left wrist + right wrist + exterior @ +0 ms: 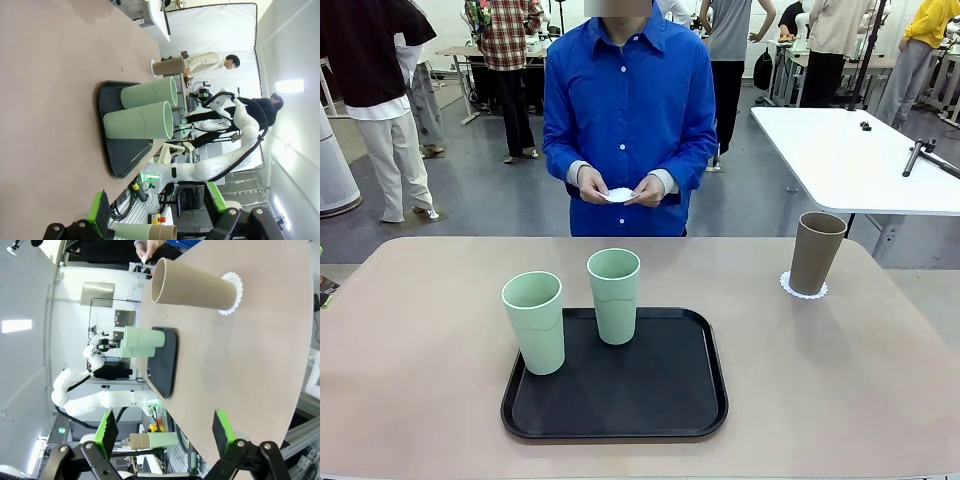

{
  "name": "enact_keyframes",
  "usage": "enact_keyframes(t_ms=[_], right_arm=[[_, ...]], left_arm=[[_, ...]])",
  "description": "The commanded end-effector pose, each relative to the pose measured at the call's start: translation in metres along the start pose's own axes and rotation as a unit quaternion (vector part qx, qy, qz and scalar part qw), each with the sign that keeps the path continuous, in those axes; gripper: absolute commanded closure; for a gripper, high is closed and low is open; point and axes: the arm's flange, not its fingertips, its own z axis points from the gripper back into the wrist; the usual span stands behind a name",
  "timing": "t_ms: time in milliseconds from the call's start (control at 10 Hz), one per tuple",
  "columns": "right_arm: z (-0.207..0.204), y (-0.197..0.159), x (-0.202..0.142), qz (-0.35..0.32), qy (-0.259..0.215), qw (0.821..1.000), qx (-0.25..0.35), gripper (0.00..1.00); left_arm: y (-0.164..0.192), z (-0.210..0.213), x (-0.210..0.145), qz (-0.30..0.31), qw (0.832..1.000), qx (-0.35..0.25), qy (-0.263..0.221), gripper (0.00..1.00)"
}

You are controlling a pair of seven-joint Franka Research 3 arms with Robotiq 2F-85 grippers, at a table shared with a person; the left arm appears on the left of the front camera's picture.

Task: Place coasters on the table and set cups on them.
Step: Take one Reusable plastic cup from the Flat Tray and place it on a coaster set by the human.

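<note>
The brown-taupe cup (pixel 817 252) is a plain matte tapered tumbler. It stands upright on a white coaster (pixel 787 287) whose scalloped lacy edge shows around its base, at about 2 o'clock from the black tray (pixel 660 392) on the beige table (pixel 420 350). Two mint-green cups of the same shape stand upright on the tray, one (pixel 614 295) at its 12 o'clock rim and the other (pixel 534 322) near its 10 o'clock corner. At the far side, a person (pixel 628 100) in a blue shirt holds a second coaster (pixel 619 194) between both hands. The left gripper (pixel 156 197) and the right gripper (pixel 165 422) each have their jaws spread wide, with nothing between the green pads.
</note>
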Motion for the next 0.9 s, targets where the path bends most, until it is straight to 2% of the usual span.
enact_keyframes(t_ms=[0,100,800], right_arm=[[0.0006,0.0019,0.0019,0.014,0.014,1.0,0.02,0.0],[0.0,0.0,0.0,0.0,0.0,1.0,0.0,0.0],[0.0,0.0,0.0,0.0,0.0,1.0,0.0,0.0]], left_arm=[[-0.001,0.0008,-0.0003,-0.004,1.0,-0.006,-0.003,0.0],[-0.001,0.0008,-0.0003,-0.004,1.0,-0.006,-0.003,0.0],[-0.001,0.0008,-0.0003,-0.004,1.0,-0.006,-0.003,0.0]])
